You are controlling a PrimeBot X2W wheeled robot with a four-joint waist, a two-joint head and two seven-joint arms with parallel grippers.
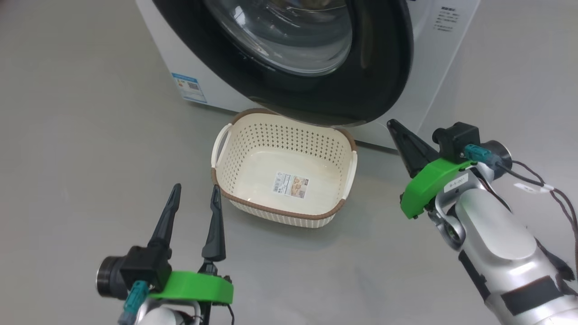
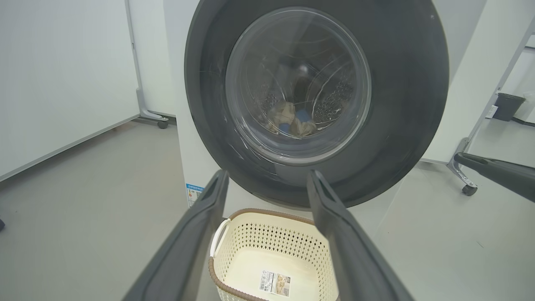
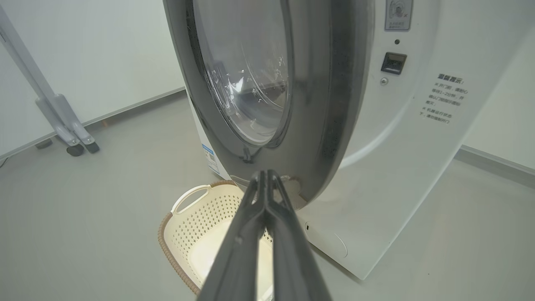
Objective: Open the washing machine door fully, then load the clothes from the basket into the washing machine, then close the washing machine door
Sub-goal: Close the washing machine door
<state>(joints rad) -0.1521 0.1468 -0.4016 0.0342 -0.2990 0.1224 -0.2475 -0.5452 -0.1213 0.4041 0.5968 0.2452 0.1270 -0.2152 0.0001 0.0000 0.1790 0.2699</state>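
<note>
The washing machine [image 1: 180, 54] stands white at the top of the head view, and its door [image 1: 379, 67], a black ring around bulging glass, stands open. Through the door glass [image 2: 409, 104] I see the clothes [image 2: 292, 119], cream with a blue piece, lying in the drum. On the floor just below the door sits the basket [image 1: 271, 140], holding only a label sticker [image 1: 291, 185]. My left gripper [image 1: 196, 187] is open by the basket's near left corner, and its fingers frame the basket [image 2: 271, 238]. My right gripper [image 1: 392, 122] is shut on nothing, right of the basket, below the door's edge [image 3: 330, 104].
Grey floor lies all around. White rolling panels on castors [image 2: 161, 123] stand left of the machine, and another frame foot [image 3: 77, 142] stands behind it. A dark bin [image 2: 508, 106] sits far right. The machine's side carries printed text [image 3: 445, 100].
</note>
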